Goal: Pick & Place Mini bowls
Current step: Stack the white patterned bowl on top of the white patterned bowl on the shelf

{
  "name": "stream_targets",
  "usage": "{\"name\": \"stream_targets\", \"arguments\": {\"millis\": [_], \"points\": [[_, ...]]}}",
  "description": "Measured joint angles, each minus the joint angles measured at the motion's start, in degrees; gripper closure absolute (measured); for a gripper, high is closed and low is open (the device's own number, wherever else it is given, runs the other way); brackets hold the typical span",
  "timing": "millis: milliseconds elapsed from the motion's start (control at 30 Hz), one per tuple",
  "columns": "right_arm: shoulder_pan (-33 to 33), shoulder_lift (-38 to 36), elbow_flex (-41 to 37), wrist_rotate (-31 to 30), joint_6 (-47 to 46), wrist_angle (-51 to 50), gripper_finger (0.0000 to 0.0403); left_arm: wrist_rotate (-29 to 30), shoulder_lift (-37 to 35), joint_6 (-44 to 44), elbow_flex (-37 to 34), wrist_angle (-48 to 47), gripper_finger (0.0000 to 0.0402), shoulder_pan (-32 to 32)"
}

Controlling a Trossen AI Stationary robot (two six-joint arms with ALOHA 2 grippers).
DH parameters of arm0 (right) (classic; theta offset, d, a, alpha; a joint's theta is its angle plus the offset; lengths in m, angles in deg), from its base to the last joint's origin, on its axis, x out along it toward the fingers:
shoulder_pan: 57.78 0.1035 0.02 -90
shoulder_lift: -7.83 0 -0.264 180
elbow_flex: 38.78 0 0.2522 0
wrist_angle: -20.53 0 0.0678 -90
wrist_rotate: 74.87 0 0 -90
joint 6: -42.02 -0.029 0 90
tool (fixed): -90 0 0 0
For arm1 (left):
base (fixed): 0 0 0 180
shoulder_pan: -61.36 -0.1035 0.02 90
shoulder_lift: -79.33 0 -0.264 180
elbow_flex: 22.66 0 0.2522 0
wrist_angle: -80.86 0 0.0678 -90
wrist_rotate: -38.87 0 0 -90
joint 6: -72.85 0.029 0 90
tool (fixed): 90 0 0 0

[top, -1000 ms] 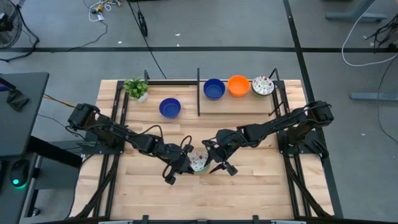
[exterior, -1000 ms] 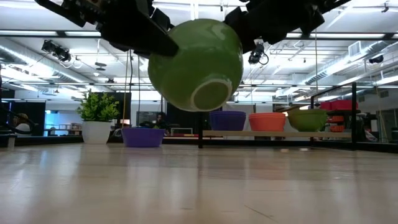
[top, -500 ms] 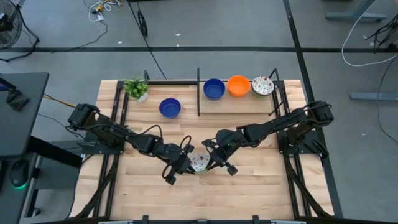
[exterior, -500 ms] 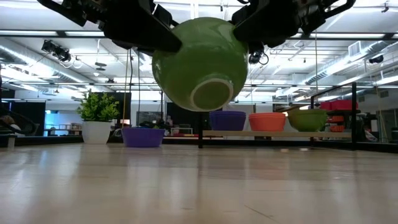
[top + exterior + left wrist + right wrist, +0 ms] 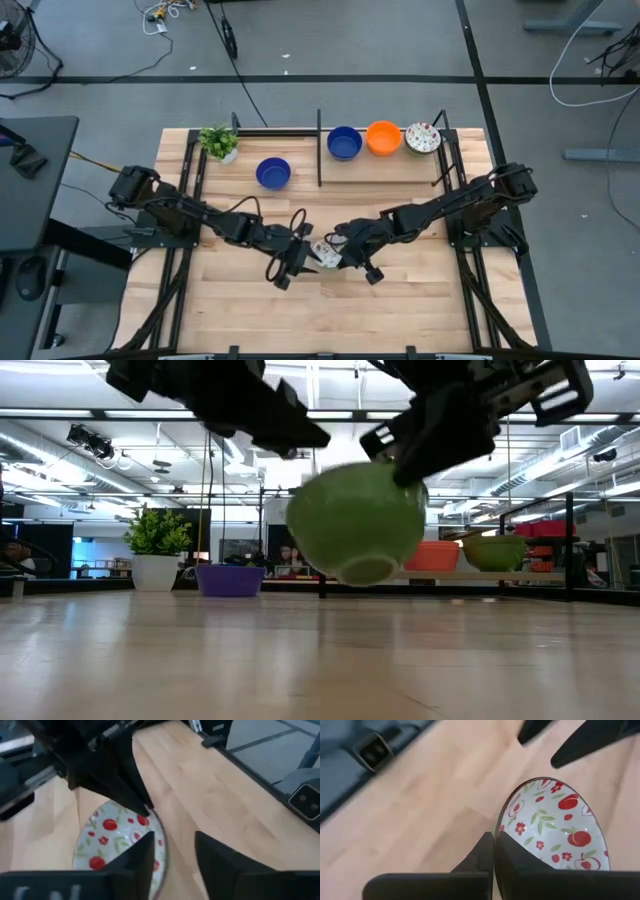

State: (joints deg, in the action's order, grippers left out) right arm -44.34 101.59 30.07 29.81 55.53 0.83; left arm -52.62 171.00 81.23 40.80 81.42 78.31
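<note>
A mini bowl (image 5: 325,255), white with red flowers inside and green outside (image 5: 355,525), hangs above the middle of the table between my two grippers. My right gripper (image 5: 337,256) is shut on it, coming from the right. My left gripper (image 5: 305,258) stands open at the bowl's left. Its fingers (image 5: 142,855) straddle the rim in the left wrist view, and in the low view its tips (image 5: 315,438) are just above the bowl, apart from it. Two blue bowls (image 5: 273,172) (image 5: 344,142), an orange bowl (image 5: 383,137) and a second floral bowl (image 5: 422,137) rest on the far part of the table. My right gripper pinches the bowl's rim (image 5: 496,831) between its two fingers, one finger (image 5: 510,852) inside the bowl and the other outside. The fingers slant down from the table's right side. The bowl hangs clear of the table, tilted, its foot (image 5: 368,572) toward the tabletop.
A small potted plant (image 5: 219,142) stands at the far left. Black upright bars (image 5: 319,150) divide the far strip where the bowls stand. Bare wood lies in front of and below the held bowl.
My left gripper has opened and let go of the bowl. My right gripper has shut on the rim. The bowl has sunk lower and shifted a little toward the table's right, and its foot has turned from facing the near edge to pointing down.
</note>
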Motion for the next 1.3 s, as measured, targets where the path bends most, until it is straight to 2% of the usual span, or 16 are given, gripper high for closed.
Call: {"name": "stream_targets", "arguments": {"millis": [167,267,367,533,633,733,867,967,1067,1167,1300], "points": [[2.03,-0.04,0.02,-7.78,-2.86,-5.84,0.0397,-0.13,-0.66,-0.41,1.57,-4.12,0.0195,-1.12],[4.08,-1.26,0.02,-14.20,-5.57,-11.14,0.0397,3.42,-1.60,-1.27,2.04,-8.77,0.0176,-1.09],[6.46,-3.55,0.02,-22.00,-8.98,-17.75,0.0397,7.70,-1.96,-3.55,1.94,-11.95,0.0174,-0.93],[8.19,-10.78,0.09,-36.01,-17.19,-32.39,0.0398,8.60,-1.24,-8.10,-1.30,-9.90,0.0188,-0.54],[5.93,-16.22,0.09,-46.97,-22.26,-40.08,0.0398,8.92,-1.15,-10.17,-4.76,-5.45,0.0197,-0.28],[0.64,-21.17,0.11,-56.09,-26.17,-43.12,0.0398,9.00,-1.20,-10.80,-8.24,1.27,0.0205,-0.17],[-13.07,-25.53,0.15,-58.36,-28.95,-42.41,0.0398,9.02,-1.18,-10.75,-11.10,9.01,0.0210,-0.21],[-23.98,-25.90,0.15,-56.96,-26.53,-42.56,0.0398,9.00,-1.18,-10.73,-11.45,9.30,0.0211,-0.21],[-33.31,-25.35,0.15,-52.96,-21.63,-40.43,0.0398,8.98,-1.18,-10.73,-11.45,9.52,0.0211,-0.19],[-39.80,-25.35,0.13,-49.49,-17.48,-36.99,0.0398,8.84,-1.18,-10.73,-11.45,9.31,0.0211,-0.09],[-44.97,-25.35,0.13,-47.37,-15.99,-34.68,0.0398,8.79,-1.18,-10.71,-11.45,9.31,0.0211,0.52]]}}
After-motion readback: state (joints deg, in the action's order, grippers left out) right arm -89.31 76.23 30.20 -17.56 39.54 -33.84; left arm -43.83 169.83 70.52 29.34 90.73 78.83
